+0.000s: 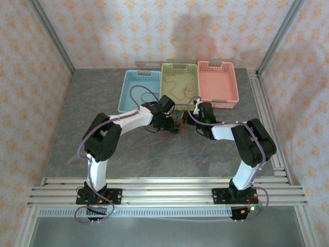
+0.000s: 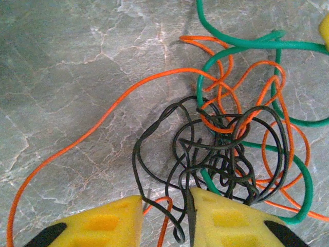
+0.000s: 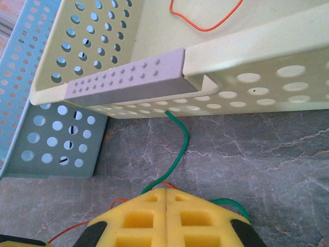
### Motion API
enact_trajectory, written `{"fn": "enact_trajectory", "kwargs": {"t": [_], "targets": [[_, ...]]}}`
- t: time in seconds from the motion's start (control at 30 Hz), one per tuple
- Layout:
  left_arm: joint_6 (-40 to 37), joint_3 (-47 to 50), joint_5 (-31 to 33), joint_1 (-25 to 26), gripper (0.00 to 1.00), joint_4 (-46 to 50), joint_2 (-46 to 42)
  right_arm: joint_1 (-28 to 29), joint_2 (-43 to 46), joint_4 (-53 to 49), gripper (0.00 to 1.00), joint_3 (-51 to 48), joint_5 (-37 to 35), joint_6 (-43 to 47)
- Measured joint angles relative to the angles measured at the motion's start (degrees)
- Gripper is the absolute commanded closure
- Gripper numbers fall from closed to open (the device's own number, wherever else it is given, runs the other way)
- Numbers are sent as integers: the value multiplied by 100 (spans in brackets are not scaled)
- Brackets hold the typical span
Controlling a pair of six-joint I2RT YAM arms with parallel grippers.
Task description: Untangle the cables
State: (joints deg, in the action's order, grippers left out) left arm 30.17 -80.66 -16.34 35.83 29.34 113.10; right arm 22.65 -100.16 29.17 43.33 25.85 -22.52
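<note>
The cables (image 2: 226, 128), orange, black and green, lie in one knot on the counter (image 2: 61, 62), toward its far edge and about midway between its side edges, just short of the yellow-green basket (image 3: 128, 77). The left pincer (image 2: 165, 216) stands part open at the knot's near fringe. A loop of the black cable (image 2: 135, 154) and an orange strand lie in the gap between its fingers, and the knot spreads away ahead of it. The right pincer (image 3: 165, 198) is closed, pads together. The green cable (image 3: 184, 139) runs to its tip, but whether it is pinched there I cannot tell. The left arm looks better placed to close on the black loop.
</note>
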Motion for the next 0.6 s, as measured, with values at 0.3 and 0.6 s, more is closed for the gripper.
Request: {"fn": "enact_trajectory", "kwargs": {"t": [0.3, 0.6], "targets": [[96, 57, -13, 0, 100, -63, 0, 0, 52, 0, 100, -22, -125, 2], [221, 455, -20, -146, 100, -332, -81, -142, 520, 111, 100, -490, -691, -7]]}}
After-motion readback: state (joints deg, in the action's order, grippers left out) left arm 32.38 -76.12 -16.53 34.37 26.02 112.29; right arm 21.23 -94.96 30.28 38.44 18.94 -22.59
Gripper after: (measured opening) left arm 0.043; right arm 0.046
